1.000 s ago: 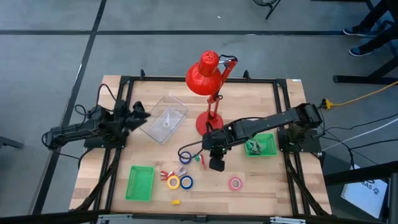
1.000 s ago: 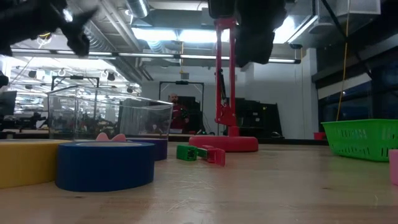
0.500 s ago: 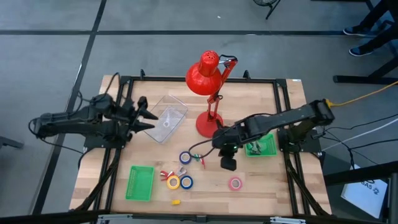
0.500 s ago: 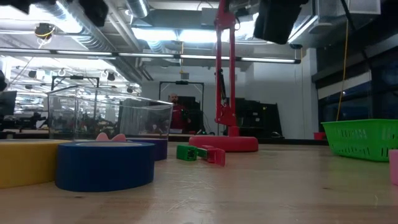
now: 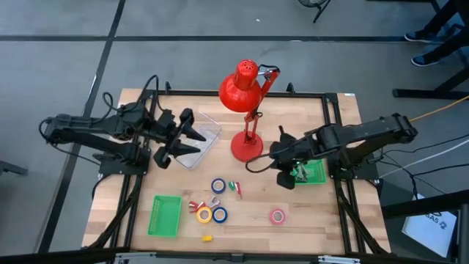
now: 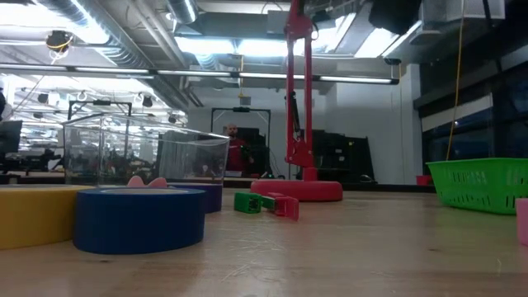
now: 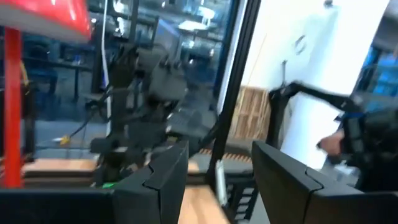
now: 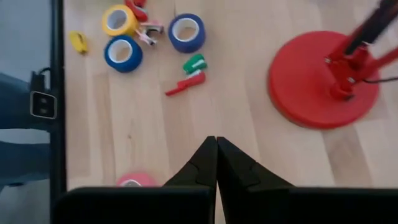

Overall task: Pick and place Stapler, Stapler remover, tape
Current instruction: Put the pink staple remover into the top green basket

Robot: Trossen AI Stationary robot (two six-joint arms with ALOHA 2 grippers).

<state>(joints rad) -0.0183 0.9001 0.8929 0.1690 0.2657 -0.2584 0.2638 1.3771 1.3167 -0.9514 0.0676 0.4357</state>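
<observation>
The tape rolls lie on the near middle of the table: a blue one (image 5: 218, 185), a yellow one (image 5: 204, 214), another blue one (image 5: 219, 214) and a pink one (image 5: 277, 215). A small green piece and a thin red piece (image 5: 236, 188) lie beside them; which is the stapler I cannot tell. The red-and-white stapler remover (image 5: 196, 204) lies by the yellow roll. My left gripper (image 5: 183, 137) hangs open high over the clear box (image 5: 198, 141). My right gripper (image 5: 286, 176) is shut and empty, raised beside the right green basket (image 5: 314, 171).
A red desk lamp stands on its round base (image 5: 246, 147) at the table's middle, its head (image 5: 239, 89) toward the far edge. A second green basket (image 5: 165, 215) sits near the front left. A small yellow piece (image 5: 207, 237) lies at the near edge. A dark frame (image 5: 234, 94) rims the table.
My left gripper has risen and swung toward the table's right, from the left edge to above the clear box, staying open. My right gripper, still shut, has risen and drawn back from the tape rolls toward the right green basket, leaving the low view's top.
</observation>
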